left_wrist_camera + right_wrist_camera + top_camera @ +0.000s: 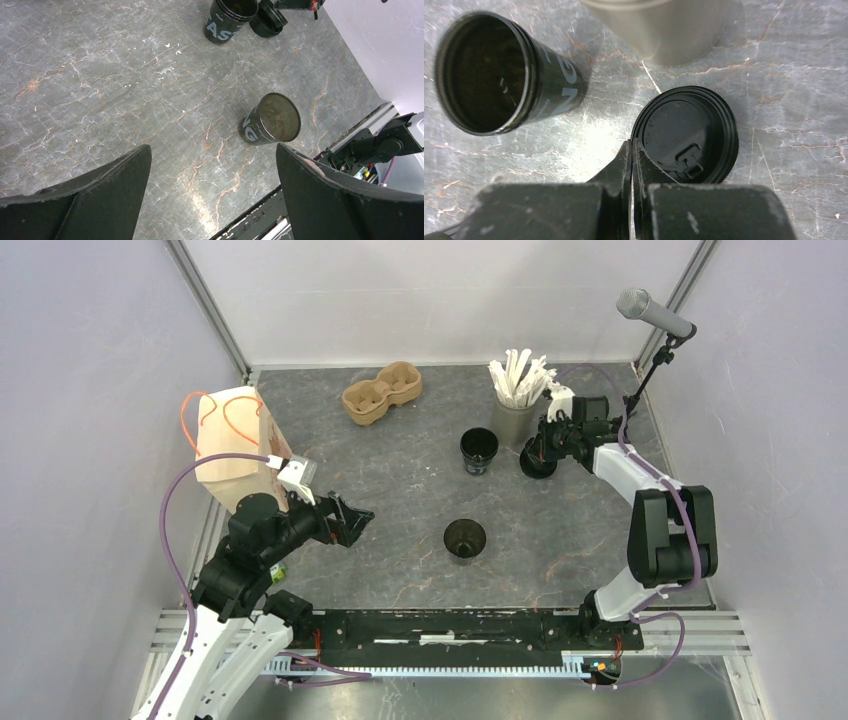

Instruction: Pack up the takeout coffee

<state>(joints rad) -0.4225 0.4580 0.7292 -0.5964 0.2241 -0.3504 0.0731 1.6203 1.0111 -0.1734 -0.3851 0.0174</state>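
Observation:
Two small black paper cups stand open without lids: one mid-table, one further back. A round black plastic lid is just right of the back cup, at or just above the table. My right gripper is shut, pinching the lid's left rim. My left gripper is open and empty, held above the table left of the near cup.
A brown paper bag with orange handles stands at the left edge. A brown pulp two-cup carrier lies at the back. A grey cup of white sticks stands just behind the lid. A microphone is at the back right.

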